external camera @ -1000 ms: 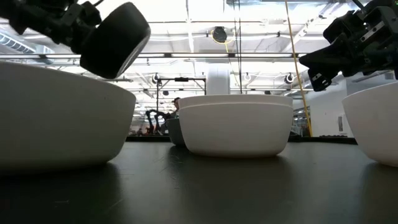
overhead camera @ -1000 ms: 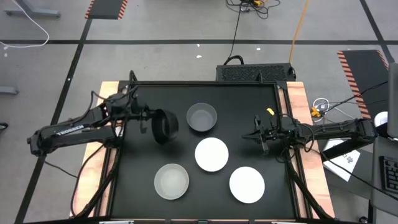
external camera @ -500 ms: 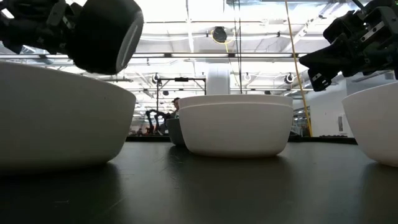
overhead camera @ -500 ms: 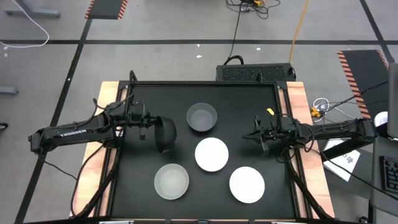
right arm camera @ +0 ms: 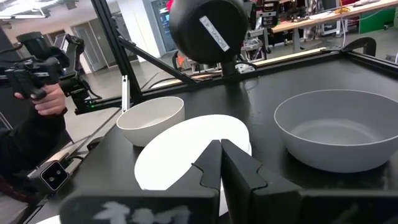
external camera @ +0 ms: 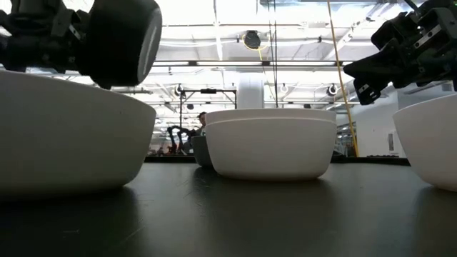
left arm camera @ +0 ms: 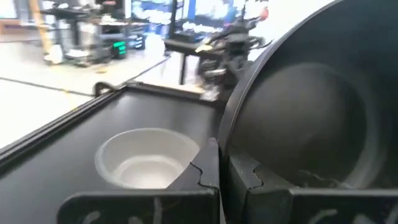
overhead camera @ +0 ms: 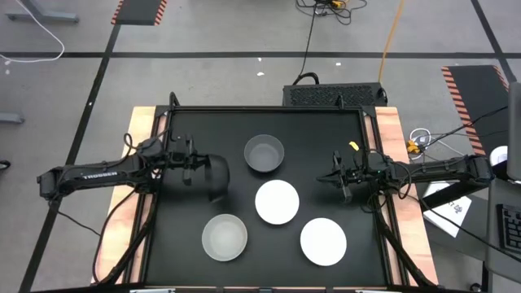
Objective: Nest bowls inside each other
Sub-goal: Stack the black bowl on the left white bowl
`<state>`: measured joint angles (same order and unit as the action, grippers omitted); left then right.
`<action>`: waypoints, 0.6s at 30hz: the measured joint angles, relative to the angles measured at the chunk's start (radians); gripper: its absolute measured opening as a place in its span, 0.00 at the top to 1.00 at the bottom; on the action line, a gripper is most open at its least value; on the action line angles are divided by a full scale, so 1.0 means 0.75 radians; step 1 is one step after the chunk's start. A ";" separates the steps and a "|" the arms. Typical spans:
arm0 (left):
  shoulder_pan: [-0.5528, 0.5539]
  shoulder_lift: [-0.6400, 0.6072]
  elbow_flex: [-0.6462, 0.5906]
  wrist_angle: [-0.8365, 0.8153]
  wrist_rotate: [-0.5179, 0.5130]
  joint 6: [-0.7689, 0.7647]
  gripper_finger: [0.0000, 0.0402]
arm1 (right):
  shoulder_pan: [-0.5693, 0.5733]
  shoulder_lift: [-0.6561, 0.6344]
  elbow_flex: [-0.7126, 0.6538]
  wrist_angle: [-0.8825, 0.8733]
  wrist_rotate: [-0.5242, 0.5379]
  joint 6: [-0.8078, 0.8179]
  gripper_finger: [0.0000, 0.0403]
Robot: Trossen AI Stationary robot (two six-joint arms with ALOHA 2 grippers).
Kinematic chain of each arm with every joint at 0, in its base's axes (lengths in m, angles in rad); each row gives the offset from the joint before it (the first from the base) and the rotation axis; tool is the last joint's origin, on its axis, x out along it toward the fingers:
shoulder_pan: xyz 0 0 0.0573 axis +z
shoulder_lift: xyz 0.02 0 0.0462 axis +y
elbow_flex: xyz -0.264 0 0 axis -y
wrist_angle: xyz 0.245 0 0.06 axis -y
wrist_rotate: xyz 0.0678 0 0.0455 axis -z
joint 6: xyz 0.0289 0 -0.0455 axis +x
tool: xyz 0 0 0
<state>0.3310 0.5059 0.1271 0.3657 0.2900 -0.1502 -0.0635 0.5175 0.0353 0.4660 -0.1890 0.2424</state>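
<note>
Black bowl (overhead camera: 216,176) hangs tipped on edge over the desk's (overhead camera: 326,130) left side, its rim pinched by the clenched left end effector (overhead camera: 192,163). It looks light, rigid and smooth, so that thin rim grip could slip. Right end effector (overhead camera: 340,177) waits clenched and empty at far right.

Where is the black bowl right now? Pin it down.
In the high view the round black bowl hangs tipped on its side over the table's left half, held in the left gripper, left of the grey bowl and above the translucent bowl.
</note>
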 joint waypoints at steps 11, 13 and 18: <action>-0.179 0.205 0.102 0.144 0.001 -0.053 1.00 | 0.000 0.001 0.000 0.001 0.001 -0.057 1.00; -0.213 0.284 0.149 0.141 -0.035 -0.042 1.00 | 0.000 0.000 0.000 0.004 0.001 -0.060 1.00; -0.253 0.530 0.326 0.116 -0.078 -0.006 1.00 | 0.000 0.000 0.000 0.027 0.001 -0.057 1.00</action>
<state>0.1409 0.9031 0.3713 0.4526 0.2312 -0.1549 -0.0635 0.5175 0.0353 0.4862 -0.1886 0.1994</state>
